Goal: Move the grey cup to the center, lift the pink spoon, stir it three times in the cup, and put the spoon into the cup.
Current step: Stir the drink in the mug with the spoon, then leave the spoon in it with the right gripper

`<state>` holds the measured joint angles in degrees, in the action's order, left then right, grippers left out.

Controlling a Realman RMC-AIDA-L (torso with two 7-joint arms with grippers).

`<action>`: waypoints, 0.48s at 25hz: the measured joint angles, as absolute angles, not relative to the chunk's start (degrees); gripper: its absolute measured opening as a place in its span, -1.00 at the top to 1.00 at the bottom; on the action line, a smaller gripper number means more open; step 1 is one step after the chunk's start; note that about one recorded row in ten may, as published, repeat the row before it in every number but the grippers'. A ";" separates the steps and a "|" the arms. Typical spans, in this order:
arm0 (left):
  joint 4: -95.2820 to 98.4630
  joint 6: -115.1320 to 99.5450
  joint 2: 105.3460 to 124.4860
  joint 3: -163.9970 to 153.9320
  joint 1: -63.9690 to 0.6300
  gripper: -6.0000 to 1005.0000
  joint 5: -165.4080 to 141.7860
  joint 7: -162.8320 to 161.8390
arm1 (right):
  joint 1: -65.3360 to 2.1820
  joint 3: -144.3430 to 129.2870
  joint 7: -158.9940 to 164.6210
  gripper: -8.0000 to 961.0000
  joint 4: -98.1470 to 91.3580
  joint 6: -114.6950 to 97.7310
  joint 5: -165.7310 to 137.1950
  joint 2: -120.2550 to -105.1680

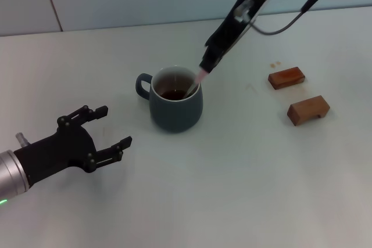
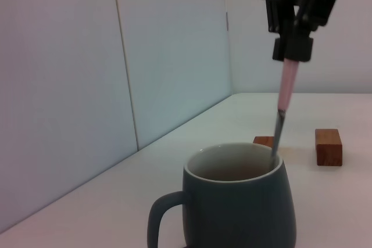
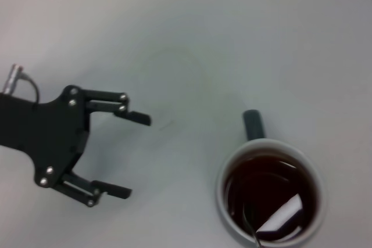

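The grey cup [image 1: 174, 108] stands upright near the table's middle, handle toward my left, with dark brown liquid inside. It also shows in the left wrist view [image 2: 238, 207] and the right wrist view [image 3: 268, 193]. My right gripper [image 1: 207, 65] hangs above the cup's right rim, shut on the pink spoon [image 1: 200, 78]. The spoon's metal end dips into the cup [image 2: 277, 137]. My left gripper [image 1: 115, 129] is open and empty, left of the cup and apart from it; it also shows in the right wrist view [image 3: 132, 154].
Two brown wooden blocks [image 1: 286, 78] [image 1: 308, 110] lie on the white table to the right of the cup. A pale wall with a seam stands at the back.
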<state>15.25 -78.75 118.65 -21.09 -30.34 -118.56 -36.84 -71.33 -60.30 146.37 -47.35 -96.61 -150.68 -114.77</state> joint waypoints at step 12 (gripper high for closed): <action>15.02 -78.75 118.72 -21.10 -30.68 -0.66 -118.56 -36.82 | -73.35 -60.29 144.56 0.75 -41.72 -88.35 -151.41 -114.29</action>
<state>15.02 -78.75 118.72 -21.10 -30.68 -118.56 -36.82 -73.35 -60.29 144.56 -41.72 -88.35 -151.41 -114.29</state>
